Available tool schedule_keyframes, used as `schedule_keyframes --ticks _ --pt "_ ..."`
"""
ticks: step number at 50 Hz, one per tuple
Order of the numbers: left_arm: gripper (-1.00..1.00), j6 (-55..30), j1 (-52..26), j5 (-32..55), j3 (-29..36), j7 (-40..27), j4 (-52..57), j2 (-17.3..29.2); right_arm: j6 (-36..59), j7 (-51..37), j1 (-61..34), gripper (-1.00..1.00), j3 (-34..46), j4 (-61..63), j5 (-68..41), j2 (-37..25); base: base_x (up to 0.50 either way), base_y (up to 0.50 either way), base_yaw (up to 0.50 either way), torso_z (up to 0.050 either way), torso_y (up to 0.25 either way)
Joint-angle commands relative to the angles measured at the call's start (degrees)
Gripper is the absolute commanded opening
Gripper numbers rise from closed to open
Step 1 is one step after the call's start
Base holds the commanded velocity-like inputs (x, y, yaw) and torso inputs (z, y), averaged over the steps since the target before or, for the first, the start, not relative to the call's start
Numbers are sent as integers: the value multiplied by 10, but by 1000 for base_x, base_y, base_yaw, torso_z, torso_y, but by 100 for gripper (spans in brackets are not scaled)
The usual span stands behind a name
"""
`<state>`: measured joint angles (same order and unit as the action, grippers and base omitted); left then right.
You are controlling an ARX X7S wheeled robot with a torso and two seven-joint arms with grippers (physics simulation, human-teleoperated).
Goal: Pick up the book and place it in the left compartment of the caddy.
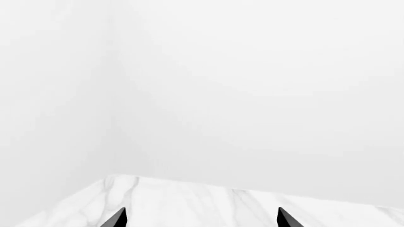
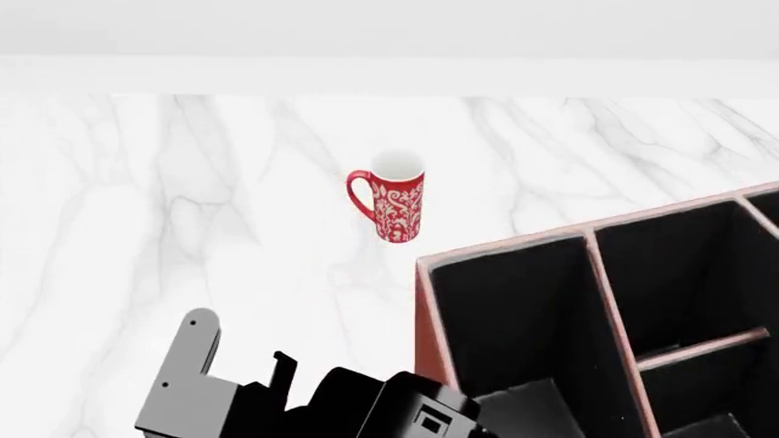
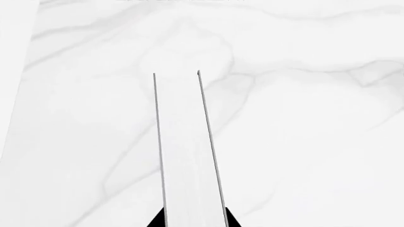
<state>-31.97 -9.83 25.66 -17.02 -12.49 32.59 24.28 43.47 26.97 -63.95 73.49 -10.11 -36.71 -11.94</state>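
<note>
— Two thin dark covers with white pages between them: that is the book (image 3: 186, 156), edge-on in the right wrist view, clamped at its near end by the right pincer (image 3: 191, 218) above the marble bench (image 3: 315, 118).

— How will it handle?

— Stiff, thick, probably fairly heavy, with smooth covers that may slip. Squeezing across both covers looks sound; a hold nearer the middle would swing less.

— And the other arm?

— The left pincer (image 1: 200, 218) is spread and empty. The caddy (image 2: 425, 328) stands near the red mug (image 2: 392, 206), its left compartment (image 2: 512, 319) unfilled.
</note>
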Motion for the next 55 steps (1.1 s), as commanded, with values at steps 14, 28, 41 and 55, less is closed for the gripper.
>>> schedule_keyframes --ticks 14,28,41,55 --pt "100 0 -2 3 -1 -4 -4 3 160 -142 21 -100 -140 135 -138 -28 0 0 0 0 0" --pt "100 1 -5 4 -2 -7 -8 4 274 -347 29 -100 -301 181 -276 -24 0 0 0 0 0" --pt "100 5 -4 1 2 -9 -9 4 355 -568 35 -100 -441 228 -460 -34 0 0 0 0 1" --pt "100 7 -6 2 3 -10 -16 5 346 -776 4 -100 -493 250 -682 -89 0 0 0 0 1"
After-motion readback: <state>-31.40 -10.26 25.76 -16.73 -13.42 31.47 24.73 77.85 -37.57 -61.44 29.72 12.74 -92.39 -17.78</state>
